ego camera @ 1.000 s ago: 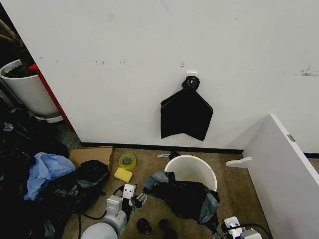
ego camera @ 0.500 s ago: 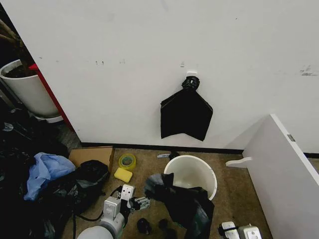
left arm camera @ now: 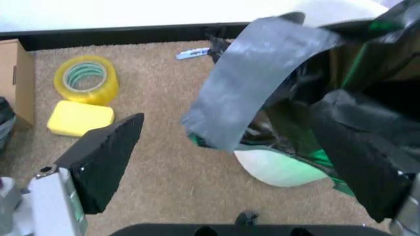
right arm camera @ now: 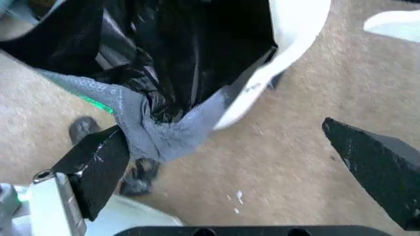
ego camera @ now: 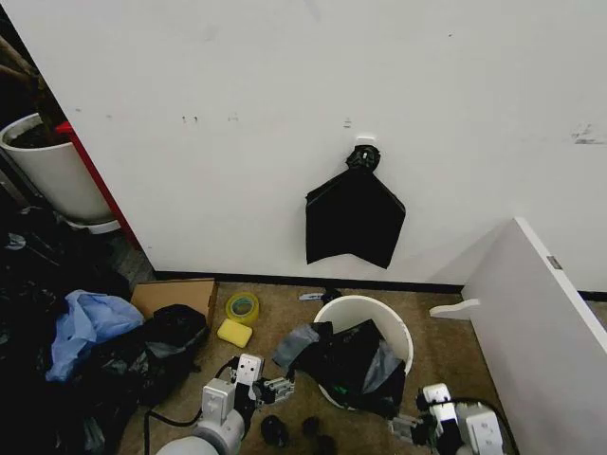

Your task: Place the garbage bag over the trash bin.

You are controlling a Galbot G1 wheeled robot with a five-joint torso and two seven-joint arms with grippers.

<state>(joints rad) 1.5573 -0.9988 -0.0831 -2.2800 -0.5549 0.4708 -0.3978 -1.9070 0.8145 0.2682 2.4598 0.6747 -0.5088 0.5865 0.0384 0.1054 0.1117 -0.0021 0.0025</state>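
Head view: garbage bag [ego camera: 349,365] drapes half over the trash bin [ego camera: 372,315] near rim; left tool [ego camera: 277,387] and right tool [ego camera: 410,428] gape empty, so the loose film could slide off.

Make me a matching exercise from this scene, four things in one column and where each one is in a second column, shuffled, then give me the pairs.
Things:
1. garbage bag
2. tape roll
3. yellow sponge
4. flat black bag

Places:
A. hanging on the white wall above the trash bin
B. on the carpet beside the cardboard box, near the baseboard
C. draped over the near rim of the trash bin
D. on the carpet just in front of the tape roll

Pairs: 1-C, 2-B, 3-D, 4-A
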